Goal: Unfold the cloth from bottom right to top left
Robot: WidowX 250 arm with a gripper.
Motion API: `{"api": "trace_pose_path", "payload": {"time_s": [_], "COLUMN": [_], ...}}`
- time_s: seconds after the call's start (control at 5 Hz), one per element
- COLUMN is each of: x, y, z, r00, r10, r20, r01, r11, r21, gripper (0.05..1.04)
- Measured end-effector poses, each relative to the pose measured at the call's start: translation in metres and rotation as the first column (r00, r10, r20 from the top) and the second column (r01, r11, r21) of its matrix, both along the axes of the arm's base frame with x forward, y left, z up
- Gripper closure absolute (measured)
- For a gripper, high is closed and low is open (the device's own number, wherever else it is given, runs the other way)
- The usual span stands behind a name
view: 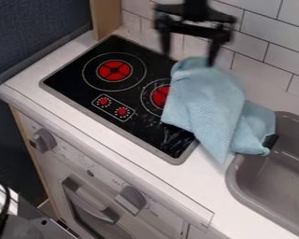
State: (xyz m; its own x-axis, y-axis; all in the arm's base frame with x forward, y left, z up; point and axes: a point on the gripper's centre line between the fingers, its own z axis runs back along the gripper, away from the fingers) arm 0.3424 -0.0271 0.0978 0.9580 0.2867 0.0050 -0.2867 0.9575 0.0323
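Note:
The black gripper (189, 52) hangs at the top of the view, in front of the tiled wall, with its two fingers spread wide. Just below it lies the light blue cloth (208, 102), bunched and folded over the right part of the stove, the counter and the sink's upper left rim. One corner of the cloth points down to the front, and a smaller fold spreads to the right. The right fingertip overlaps the cloth's upper edge in the view; whether it touches cannot be told.
The black stove top (71, 77) with red burners sits left of the cloth. A grey sink (242, 186) is at the right, with a small black piece (271, 141) at its rim by the cloth. White tiles (267, 39) rise behind, and a wooden post (106, 18) stands at the back left.

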Motion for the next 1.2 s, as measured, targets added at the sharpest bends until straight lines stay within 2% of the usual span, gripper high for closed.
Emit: {"api": "trace_pose_path", "payload": {"time_s": [0.2, 0.4, 0.6, 0.8, 1.0, 1.2], "x": [0.008, 0.008, -0.003, -0.012, -0.014, -0.012], "y": [-0.047, -0.062, -0.060, -0.056, -0.047, -0.041], "z": [-0.009, -0.033, -0.051, -0.061, -0.067, -0.069], "r00": [0.998, 0.998, 0.996, 0.995, 0.994, 0.994], "r10": [-0.065, -0.045, -0.009, 0.015, 0.052, 0.071], "r20": [-0.013, -0.036, -0.083, -0.099, -0.091, -0.084], "r01": [0.065, 0.045, 0.011, -0.012, -0.047, -0.063], "r11": [0.998, 0.999, 1.000, 1.000, 0.997, 0.993], "r21": [0.001, 0.003, 0.014, 0.027, 0.059, 0.097], "gripper": [0.082, 0.082, 0.082, 0.082, 0.140, 0.438]}}
